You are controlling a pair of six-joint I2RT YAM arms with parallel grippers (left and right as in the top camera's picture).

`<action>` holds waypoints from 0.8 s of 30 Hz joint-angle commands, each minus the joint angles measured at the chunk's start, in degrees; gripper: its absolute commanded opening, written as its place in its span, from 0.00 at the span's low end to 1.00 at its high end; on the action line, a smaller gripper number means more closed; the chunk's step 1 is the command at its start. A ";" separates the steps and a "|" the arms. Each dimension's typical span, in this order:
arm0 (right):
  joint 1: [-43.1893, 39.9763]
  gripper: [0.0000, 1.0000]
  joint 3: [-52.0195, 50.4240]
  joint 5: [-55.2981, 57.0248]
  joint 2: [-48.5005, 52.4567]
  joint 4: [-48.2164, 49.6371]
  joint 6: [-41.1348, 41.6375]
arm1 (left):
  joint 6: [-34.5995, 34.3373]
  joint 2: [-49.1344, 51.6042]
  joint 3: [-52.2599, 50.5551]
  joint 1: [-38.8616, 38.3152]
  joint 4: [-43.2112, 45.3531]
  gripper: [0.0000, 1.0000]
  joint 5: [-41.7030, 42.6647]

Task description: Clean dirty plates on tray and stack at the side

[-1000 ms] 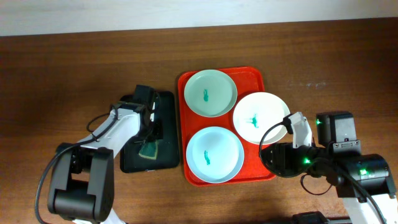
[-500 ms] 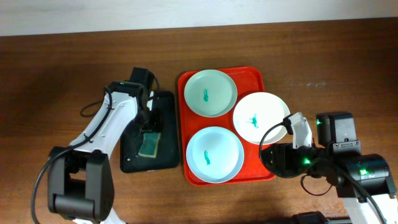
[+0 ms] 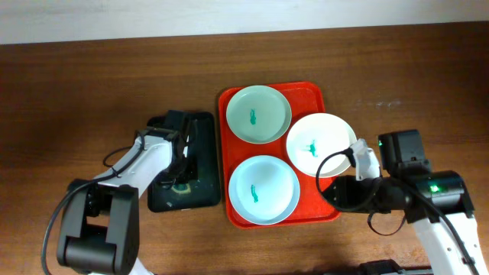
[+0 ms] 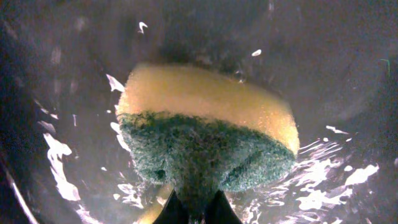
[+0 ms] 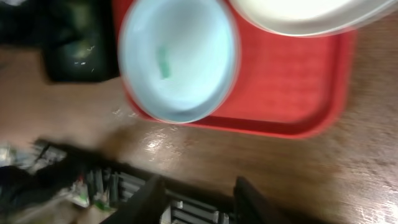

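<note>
The red tray [image 3: 316, 99] holds three plates: a mint one [image 3: 258, 114] at the back, a white one [image 3: 321, 144] overhanging the right rim, and a pale blue one [image 3: 263, 190] at the front. Each has a teal smear. My left gripper [image 3: 182, 174] is down in the black tray, its fingers [image 4: 193, 210] pinched on the green face of a yellow-and-green sponge [image 4: 205, 118]. My right gripper [image 3: 333, 192] is open and empty by the red tray's front right corner. Its fingers [image 5: 200, 198] hover to the right of the pale blue plate [image 5: 177, 59] and in front of the white plate [image 5: 305, 12].
The small wet black tray [image 3: 200, 130] lies just left of the red tray, and it also shows in the right wrist view [image 5: 74, 53]. Bare brown wood surrounds both trays. The right arm's body and cables [image 3: 412, 191] lie at the front right.
My left gripper stayed closed on the sponge as it moved toward the black tray's far end, then came back toward the front. My right arm shifted slightly back and left.
</note>
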 commanded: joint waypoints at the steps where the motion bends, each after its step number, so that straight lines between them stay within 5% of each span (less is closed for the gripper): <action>1: 0.31 0.34 -0.52 14.69 1.25 0.20 9.64 | -0.55 1.14 6.51 -0.33 -6.03 0.00 1.84; 8: 0.31 0.36 -0.52 13.92 7.82 1.44 5.57 | -0.55 -2.05 20.70 -0.87 -17.40 0.00 1.90; 19: 0.98 0.36 -0.68 3.39 25.83 7.87 -2.21 | -0.57 -3.15 19.80 -1.38 -17.11 0.00 2.32; 24: 5.20 0.35 -6.05 3.41 28.72 19.26 0.68 | -0.57 -3.15 19.80 -1.53 -17.09 0.00 3.89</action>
